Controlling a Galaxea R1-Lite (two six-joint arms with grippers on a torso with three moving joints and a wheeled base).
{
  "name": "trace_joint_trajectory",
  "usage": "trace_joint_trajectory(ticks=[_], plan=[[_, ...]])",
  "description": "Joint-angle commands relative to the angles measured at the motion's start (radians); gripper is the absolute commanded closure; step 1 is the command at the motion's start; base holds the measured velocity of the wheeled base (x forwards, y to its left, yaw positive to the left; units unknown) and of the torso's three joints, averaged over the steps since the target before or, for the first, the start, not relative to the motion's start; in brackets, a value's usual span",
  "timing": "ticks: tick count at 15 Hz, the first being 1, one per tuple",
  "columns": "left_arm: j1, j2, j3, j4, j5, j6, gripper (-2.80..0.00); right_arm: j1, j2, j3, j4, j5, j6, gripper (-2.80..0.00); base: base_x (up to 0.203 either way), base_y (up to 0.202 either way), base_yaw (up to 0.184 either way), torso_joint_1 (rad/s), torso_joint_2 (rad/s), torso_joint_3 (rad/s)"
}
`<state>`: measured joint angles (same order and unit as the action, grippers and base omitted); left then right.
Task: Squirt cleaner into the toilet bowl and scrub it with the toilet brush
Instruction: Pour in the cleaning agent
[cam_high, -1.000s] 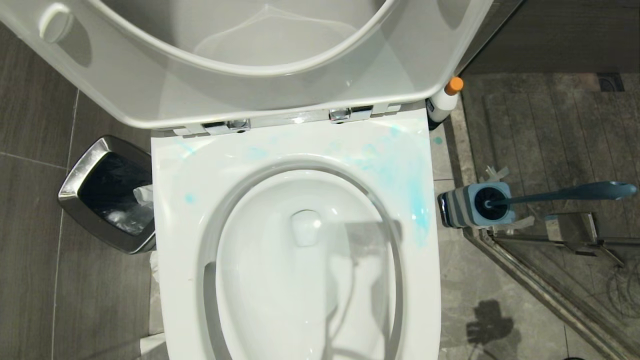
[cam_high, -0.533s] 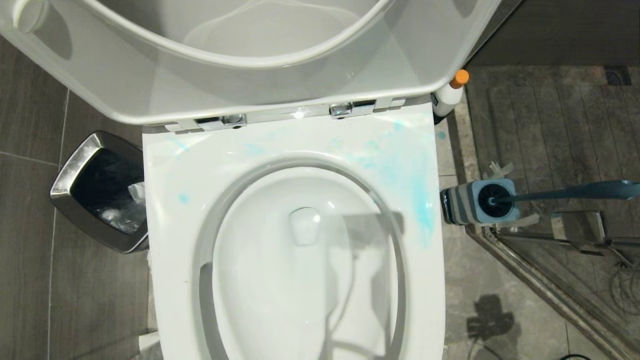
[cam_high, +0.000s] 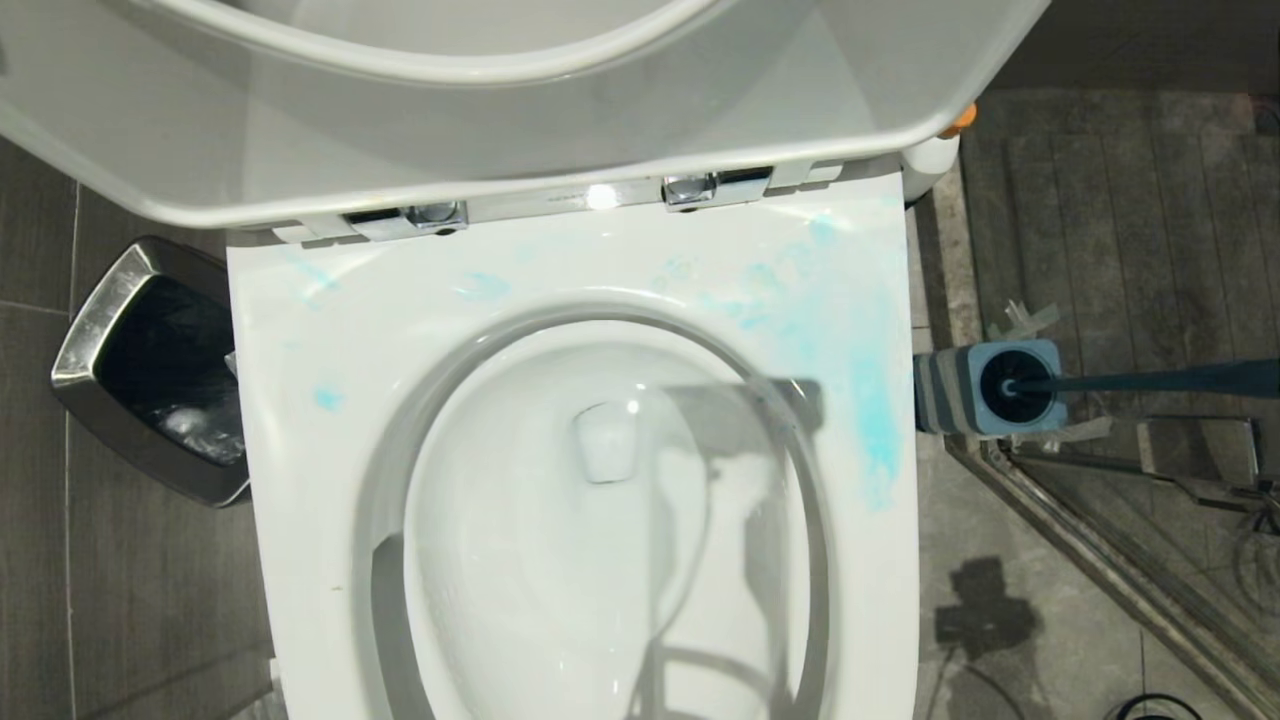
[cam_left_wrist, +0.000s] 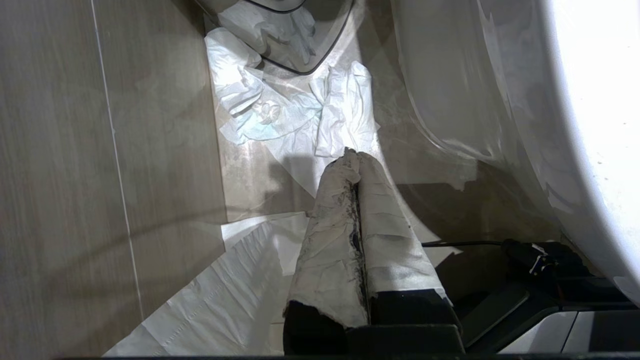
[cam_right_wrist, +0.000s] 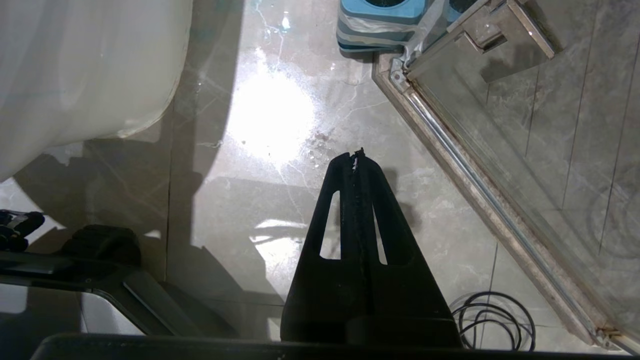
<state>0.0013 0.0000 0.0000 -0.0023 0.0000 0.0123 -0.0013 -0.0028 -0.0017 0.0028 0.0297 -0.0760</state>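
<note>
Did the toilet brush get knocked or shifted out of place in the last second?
No. The toilet brush sits in its holder beside the shower door frame as before; the whole head view shifted, so the camera moved, not the brush.

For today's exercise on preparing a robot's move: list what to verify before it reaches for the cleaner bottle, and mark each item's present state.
1. Lid raised, toilet bowl exposed: ok.
2. Cleaner bottle reachable: not ok, mostly hidden behind the lid.
3. Toilet brush in its holder: ok.
4. Left gripper free: ok, shut on nothing, low beside the toilet.
5. Right gripper free: ok, shut, empty, above bare floor.
6. Seat clean: not ok, blue smears.
</note>
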Motion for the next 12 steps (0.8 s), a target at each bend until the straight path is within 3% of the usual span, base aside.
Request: trace_joint_trajectory(ticks=[1,5,8,12], plan=[[0.0,0.0,0.0,-0.001,0.0,0.0,0.0,0.0,0.003,-0.003,0.0,0.001,-0.002,0.0,0.0,0.0,0.0,0.0,0.0,0.0],[0.0,0.0,0.0,-0.001,0.0,-0.002,0.0,0.0,0.077,-0.212,0.093,0.017,-0.001,0.0,0.0,0.0,0.0,0.0,0.0,0.0],[0.0,0.0,0.0,-0.001,0.0,-0.002,0.0,0.0,0.387,-0.4,0.111,0.019,-0.004,0.0,0.0,0.0,0.0,0.0,0.0,0.0],[0.0,0.0,0.0,0.001,0.0,-0.005,0.0,0.0,0.88,-0.641,-0.041,0.017,-0.035,0.0,0.0,0.0,0.0,0.0,0.0,0.0]])
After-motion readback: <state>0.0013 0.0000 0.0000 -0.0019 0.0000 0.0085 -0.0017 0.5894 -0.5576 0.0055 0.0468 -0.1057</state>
